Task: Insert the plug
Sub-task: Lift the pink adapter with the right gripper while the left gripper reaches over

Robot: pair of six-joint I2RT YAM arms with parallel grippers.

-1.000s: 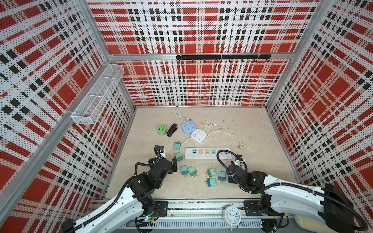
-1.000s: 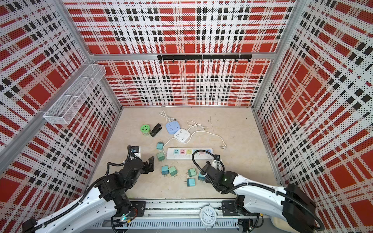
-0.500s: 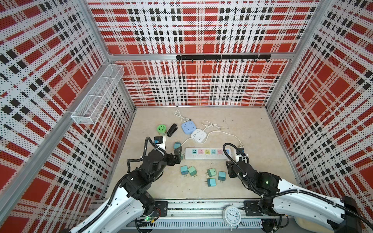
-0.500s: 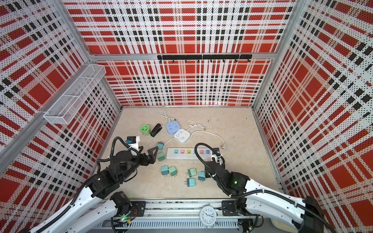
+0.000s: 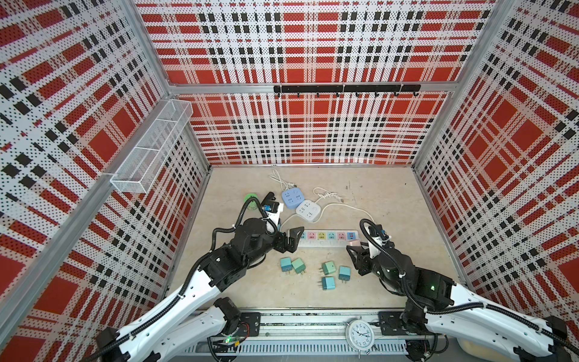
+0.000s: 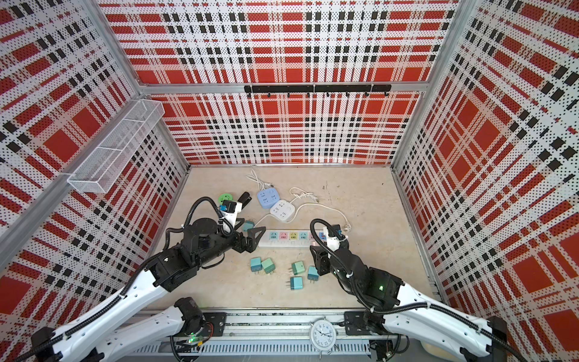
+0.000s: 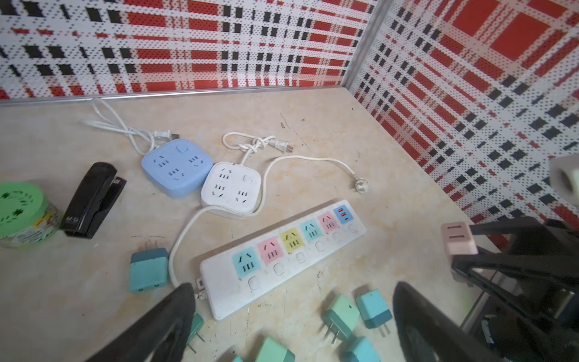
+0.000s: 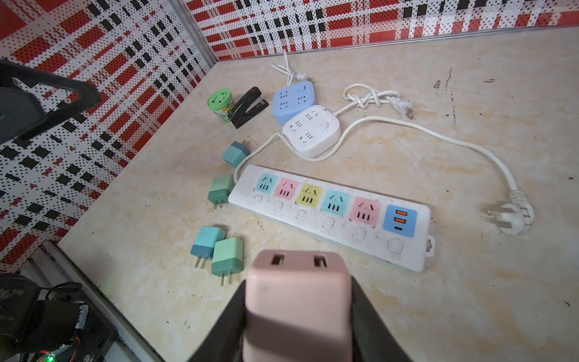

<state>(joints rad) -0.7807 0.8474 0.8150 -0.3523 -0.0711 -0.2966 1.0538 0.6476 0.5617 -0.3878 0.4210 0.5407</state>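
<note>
My right gripper [image 8: 297, 282] is shut on a pink plug [image 8: 297, 301], whose two USB slots face the wrist camera. It hangs just in front of the right end of the white power strip [image 8: 407, 254]; its prongs are hidden. In a top view the pink plug [image 5: 355, 243] shows beside the strip [image 5: 326, 243], with the right gripper [image 5: 352, 250] below it. My left gripper [image 5: 294, 240] stands open at the strip's left end, nothing between its fingers [image 7: 175, 313]. In the left wrist view the plug [image 7: 459, 238] appears to the right of the strip [image 7: 219, 282].
Several teal and green plugs [image 5: 326, 269] lie loose in front of the strip, and another plug [image 7: 147, 269] lies near its cord. Behind are a blue square socket [image 5: 293, 197], a white square socket [image 5: 308, 210], a black stapler [image 7: 91, 200] and a green jar [image 7: 22, 210].
The left arm has swung right and forward, bringing its open gripper to the strip's left end. The right gripper has carried the pink plug a little farther towards the strip's right end.
</note>
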